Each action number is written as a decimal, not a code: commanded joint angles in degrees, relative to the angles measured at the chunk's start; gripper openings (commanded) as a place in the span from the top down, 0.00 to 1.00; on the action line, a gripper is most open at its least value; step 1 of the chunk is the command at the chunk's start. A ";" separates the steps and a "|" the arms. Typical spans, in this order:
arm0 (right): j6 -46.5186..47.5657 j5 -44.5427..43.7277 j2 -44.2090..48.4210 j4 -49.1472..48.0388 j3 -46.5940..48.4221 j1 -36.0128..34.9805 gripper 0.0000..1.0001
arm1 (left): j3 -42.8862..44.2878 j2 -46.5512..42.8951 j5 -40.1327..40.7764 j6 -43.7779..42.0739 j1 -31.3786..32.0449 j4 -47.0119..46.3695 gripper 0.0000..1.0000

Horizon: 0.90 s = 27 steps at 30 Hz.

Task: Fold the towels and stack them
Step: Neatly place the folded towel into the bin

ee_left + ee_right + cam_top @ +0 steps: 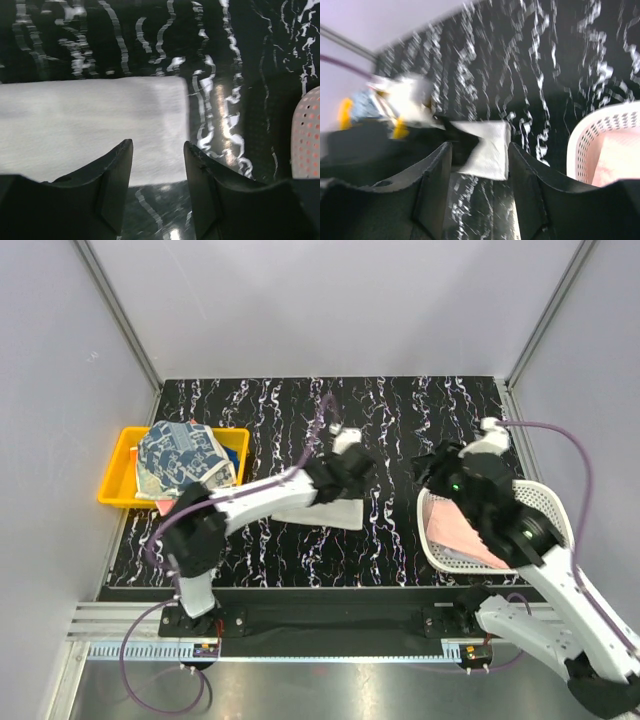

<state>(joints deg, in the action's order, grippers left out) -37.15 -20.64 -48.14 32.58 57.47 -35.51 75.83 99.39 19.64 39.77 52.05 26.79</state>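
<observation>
Two arms are bolted at the near edge, and both are stretched out over the table. The left arm is reached low and slanted toward the middle. The left gripper is hung just above a whitish towel, jaws parted, nothing pinched between them. The right arm is bent up and over the white mesh basket. The right gripper is held off the surface with its jaws spread too, nothing gripped.

The whitish towel is laid flat near the table's centre as a folded rectangle, soft and a bit fuzzy, with pretty square edges. On the right, a pale pink towel is seen lying inside the basket, which is made of perforated plastic with a rounded rim.

Further back on the left, a yellow tray is parked at the table edge. A rumpled white towel printed in dark blue is heaped in it, piled higher than the tray's walls. The tabletop is finished in glossy black with white marbled streaks. Plain grey walls are seen behind.
</observation>
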 commanded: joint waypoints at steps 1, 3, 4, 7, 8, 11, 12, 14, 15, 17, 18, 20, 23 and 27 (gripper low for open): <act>1.90 -5.20 4.63 7.49 5.62 0.00 0.44 | 12.03 13.49 11.46 8.03 4.19 11.51 0.49; 2.60 -5.02 6.12 8.81 7.73 0.09 0.44 | 16.61 18.44 15.06 12.51 5.95 16.95 0.48; 2.95 -5.02 6.74 9.86 8.18 0.00 0.44 | 20.98 20.47 15.86 13.92 6.30 18.81 0.48; 3.92 -4.76 8.15 11.19 8.97 0.09 0.43 | 27.08 26.80 20.43 19.20 7.62 25.32 0.46; 4.36 -4.15 9.02 11.19 8.80 0.09 0.43 | 28.13 28.56 21.66 21.38 8.06 27.94 0.43; 4.71 -3.44 10.17 11.54 7.84 0.00 0.43 | 29.37 30.41 23.51 23.24 8.42 29.72 0.38; 4.80 -3.18 10.35 11.63 7.57 0.00 0.43 | 29.11 30.51 23.95 23.42 8.50 29.55 0.37; 4.80 -2.56 10.70 11.46 6.78 0.00 0.43 | 27.71 30.77 23.08 22.90 8.59 27.98 0.35; 4.89 -2.39 10.70 11.19 6.51 0.09 0.43 | 27.70 31.12 22.90 22.98 8.51 27.97 0.34; 4.89 -1.59 10.87 10.75 5.90 0.00 0.43 | 28.23 31.82 22.90 23.94 8.59 29.19 0.34; 4.80 -1.42 10.96 10.49 5.64 0.00 0.43 | 27.97 32.00 22.90 24.04 8.59 29.20 0.35; 4.98 -1.07 10.96 10.23 5.63 0.09 0.43 | 27.01 32.00 22.20 23.87 8.51 27.98 0.35; 5.06 -0.71 11.05 10.31 5.98 0.00 0.43 | 24.64 31.91 20.45 24.04 7.72 25.35 0.41; 5.59 -0.80 11.23 11.10 6.77 0.00 0.43 | 16.39 30.16 17.11 23.25 6.40 18.58 0.52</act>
<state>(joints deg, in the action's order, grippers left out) -32.86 -22.02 -37.39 43.40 63.20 -35.51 98.83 128.64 39.66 62.70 60.38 48.45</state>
